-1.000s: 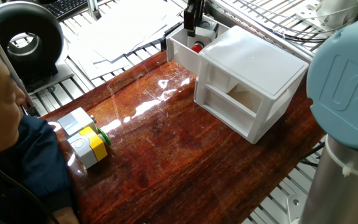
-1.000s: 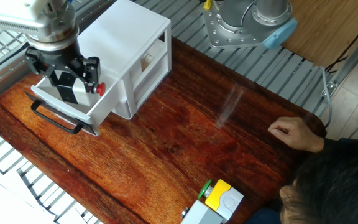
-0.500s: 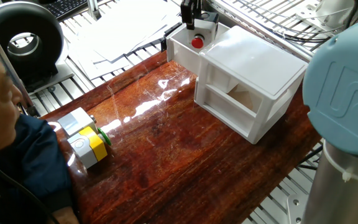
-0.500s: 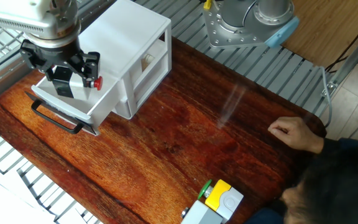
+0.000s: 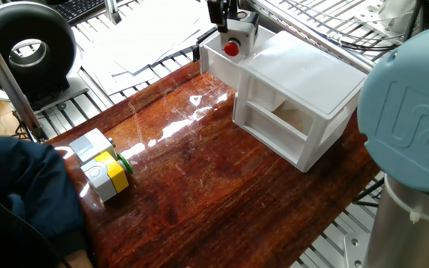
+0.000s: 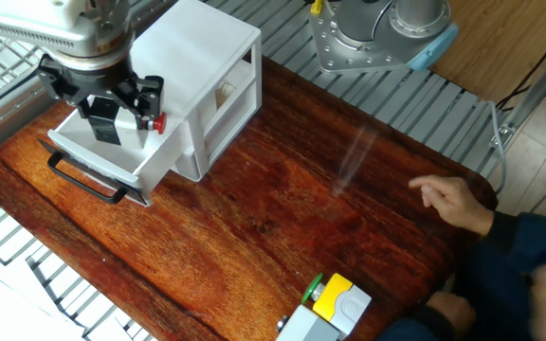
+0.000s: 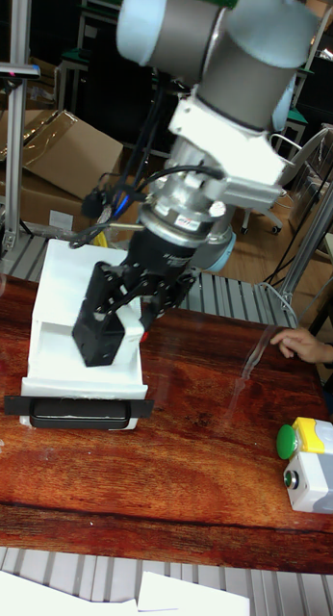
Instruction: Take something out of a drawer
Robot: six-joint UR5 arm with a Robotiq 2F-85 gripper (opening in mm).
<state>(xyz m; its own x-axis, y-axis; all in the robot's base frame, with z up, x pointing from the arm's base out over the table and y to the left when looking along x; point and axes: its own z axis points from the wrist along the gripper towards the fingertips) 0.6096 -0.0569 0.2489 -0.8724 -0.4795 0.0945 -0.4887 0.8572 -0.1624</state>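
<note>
The black-and-white block [image 6: 104,121] with its red knob [image 6: 159,121] is clamped between the fingers of the gripper [image 6: 102,106] and is held just above the open drawer [image 6: 112,161], which is pulled out of the white cabinet [image 6: 202,71]. A grey-and-yellow block [image 6: 335,305] is seen well apart, near the tabletop [image 6: 273,208] edge, beside a person's hand [image 6: 448,201]

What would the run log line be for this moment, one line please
phase: lift-out | gripper: shut on black-and-white block, red knob showing | block: raised above open drawer, not yet clear of cabinet | grey-and-yellow block: on table, untouched
</note>
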